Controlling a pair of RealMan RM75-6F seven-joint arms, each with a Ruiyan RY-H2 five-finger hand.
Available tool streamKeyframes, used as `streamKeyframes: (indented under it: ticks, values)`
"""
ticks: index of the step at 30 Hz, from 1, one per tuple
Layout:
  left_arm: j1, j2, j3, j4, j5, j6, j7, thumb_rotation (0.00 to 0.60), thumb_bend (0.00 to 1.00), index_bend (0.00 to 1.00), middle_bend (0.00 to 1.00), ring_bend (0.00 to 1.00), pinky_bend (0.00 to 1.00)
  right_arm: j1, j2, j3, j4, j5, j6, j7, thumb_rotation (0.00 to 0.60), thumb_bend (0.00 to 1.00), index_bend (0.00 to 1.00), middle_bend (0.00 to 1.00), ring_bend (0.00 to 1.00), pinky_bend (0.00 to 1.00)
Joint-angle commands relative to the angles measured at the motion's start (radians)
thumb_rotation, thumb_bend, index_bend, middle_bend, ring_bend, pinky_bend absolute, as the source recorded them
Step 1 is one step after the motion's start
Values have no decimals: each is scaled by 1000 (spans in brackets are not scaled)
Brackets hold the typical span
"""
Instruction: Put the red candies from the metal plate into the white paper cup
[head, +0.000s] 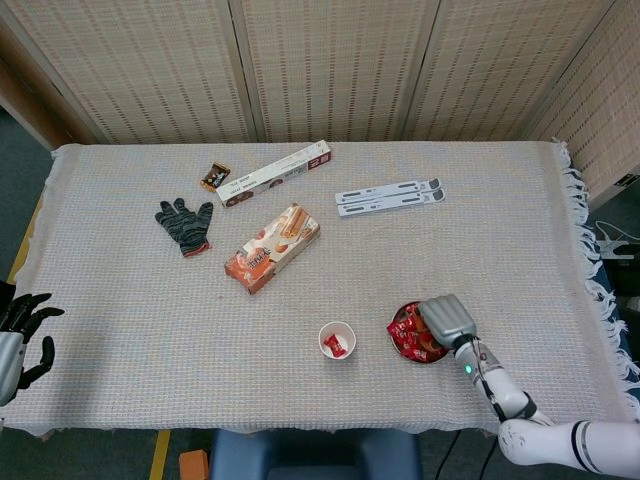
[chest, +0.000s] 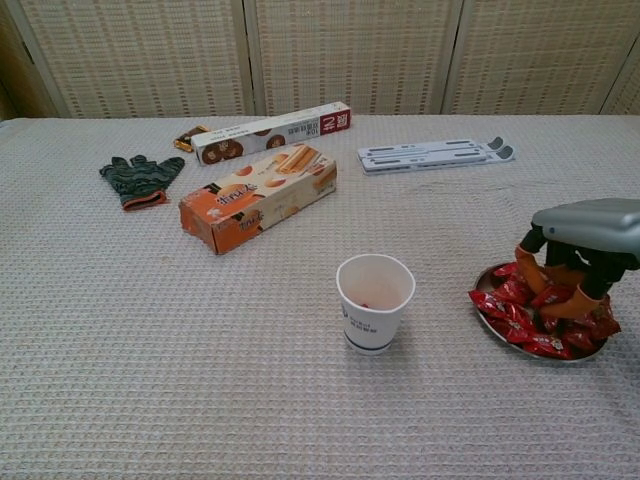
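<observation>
Right hand (chest: 570, 270) is down over the metal plate (chest: 489, 318), fingers (chest: 528, 272) dug into the pile of red candies (chest: 515, 310). Can't tell whether it actually has one pinched; the fingertips are buried in wrappers in the chest view and the head view only shows the back of the hand (head: 446, 320). Left hand (head: 20, 330) is raised over the table's left edge near the front-left corner, fingers spread, holding nothing.

Plate sits near the front edge, right of centre. White paper cup (chest: 374, 302) stands upright just left of it, apart from it, not touching.

Progress: early. Head view shows one red candy in the cup (head: 337, 345); chest view shows a bit of red at the bottom. Plate still looks heaped, so I'd judge most of the job is left. Current step reads as picking the next candy.

Counts:
- cup: 1
- plate: 1
- candies in cup: 1 visible
- candies on plate: a pile, overlapping and partly under the hand; can't count exactly
- orange snack box (chest: 258, 198): 1, mid-table, left of centre
- long white box (chest: 272, 132): 1, toward the back edge
- small dark wrapped snack (head: 215, 177): 1, at the long box's left end
- dark glove (chest: 141, 177): 1, left side
- grey folding stand (chest: 434, 153): 1, toward the back, right of centre
</observation>
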Motion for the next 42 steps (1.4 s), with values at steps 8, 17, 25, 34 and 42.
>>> streamKeyframes:
  ticks: [8, 17, 25, 34, 42]
  values:
    - [-2, -2, 2, -1, 1, -4, 9, 600, 619, 290, 133, 82, 302, -10, 139, 87, -214, -109, 20, 127, 600, 267, 687, 857, 747, 933]
    - [-2, -4, 1, -1, -3, -5, 18, 600, 620, 290, 132, 82, 302, 28, 159, 150, -278, -229, -67, 250, 600, 276, 698, 857, 747, 933]
    - [1, -5, -2, 0, -4, 4, 16, 600, 621, 290, 133, 82, 302, 97, 90, 170, -206, -192, -168, 286, 600, 276, 698, 857, 747, 933]
    - [1, -5, -1, 0, -1, 4, 16, 600, 620, 291, 132, 82, 301, 140, 19, 175, -125, -157, -218, 319, 600, 276, 698, 857, 747, 933]
    - [2, -4, -1, 0, 0, 6, 13, 600, 619, 290, 132, 82, 302, 145, -3, 170, -102, -176, -221, 349, 600, 276, 673, 857, 747, 933]
